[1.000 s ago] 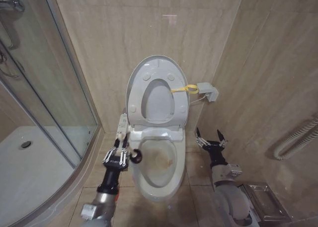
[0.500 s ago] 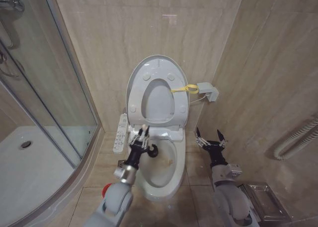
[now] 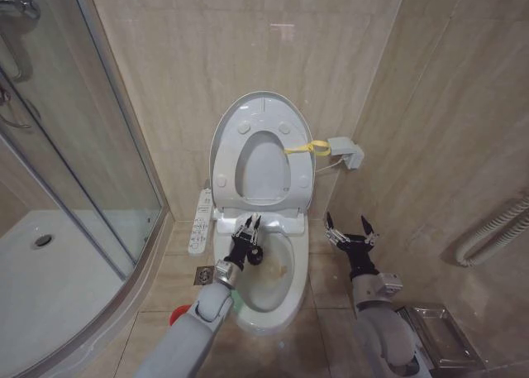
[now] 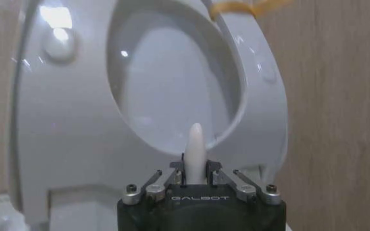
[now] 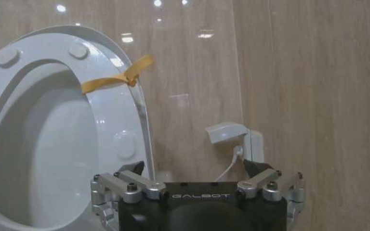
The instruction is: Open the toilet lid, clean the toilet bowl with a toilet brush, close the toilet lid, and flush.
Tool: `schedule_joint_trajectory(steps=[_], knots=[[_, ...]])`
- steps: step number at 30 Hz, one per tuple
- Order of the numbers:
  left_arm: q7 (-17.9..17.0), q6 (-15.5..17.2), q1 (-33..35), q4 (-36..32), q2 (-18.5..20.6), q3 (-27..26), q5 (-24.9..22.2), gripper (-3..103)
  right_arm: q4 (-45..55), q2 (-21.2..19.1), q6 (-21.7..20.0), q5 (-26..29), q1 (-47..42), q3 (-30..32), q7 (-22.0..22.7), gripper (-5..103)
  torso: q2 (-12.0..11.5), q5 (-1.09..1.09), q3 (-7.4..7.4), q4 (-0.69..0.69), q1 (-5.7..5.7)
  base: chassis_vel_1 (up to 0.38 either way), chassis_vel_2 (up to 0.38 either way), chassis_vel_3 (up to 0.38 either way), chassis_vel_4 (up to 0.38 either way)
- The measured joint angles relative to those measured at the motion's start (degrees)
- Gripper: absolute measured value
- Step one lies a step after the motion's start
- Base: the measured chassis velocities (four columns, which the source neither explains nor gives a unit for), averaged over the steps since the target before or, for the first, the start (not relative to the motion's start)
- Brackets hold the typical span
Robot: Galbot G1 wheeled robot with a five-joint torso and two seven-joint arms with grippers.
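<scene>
The toilet brush (image 3: 254, 255) is inside the toilet bowl (image 3: 291, 299), its dark bristle head low against the rear left part of the stained basin. Its white handle tip (image 4: 195, 144) stands up between the fingers of the left gripper (image 3: 247, 230), which is clamped narrowly on the handle — the gripper sits over the back rim of the bowl, just in front of the hinge.

The toilet lid (image 3: 227, 142) is raised upright against the tiled wall, with the ring seat (image 3: 298, 179) folded up against it. A yellow strap (image 3: 307, 149) is looped at the lid's right edge; round bumpers show on the underside.

The right gripper (image 3: 348, 229) hovers to the right of the bowl, apart from it, with its fingers spread wide and nothing between them.

A white control panel (image 3: 201, 221) is fixed along the left side of the toilet. A red holder cup (image 3: 176, 316) stands on the floor beside the bowl, partly hidden by the left arm. A wall socket box (image 3: 345, 153) with a cable sits right of the lid — the glass shower enclosure (image 3: 74, 163) stands at the left.
</scene>
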Motion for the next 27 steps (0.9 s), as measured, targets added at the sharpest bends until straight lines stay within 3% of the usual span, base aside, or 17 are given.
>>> schedule_joint_trajectory(steps=[7,27], knots=[[1.4,-2.4,-1.9,6.7,-1.3,2.6,0.1,21,0.0,0.0,0.0,0.0,0.0,0.0,0.0,100,0.0,0.0,0.0,0.01,0.0,0.0,0.0,0.0,0.0],[2.7,-3.5,-1.0,7.5,-1.1,2.5,1.1,21,0.0,0.0,0.0,0.0,0.0,0.0,0.0,100,0.0,-0.01,0.0,0.02,-0.01,-0.005,0.013,0.006,-0.013]])
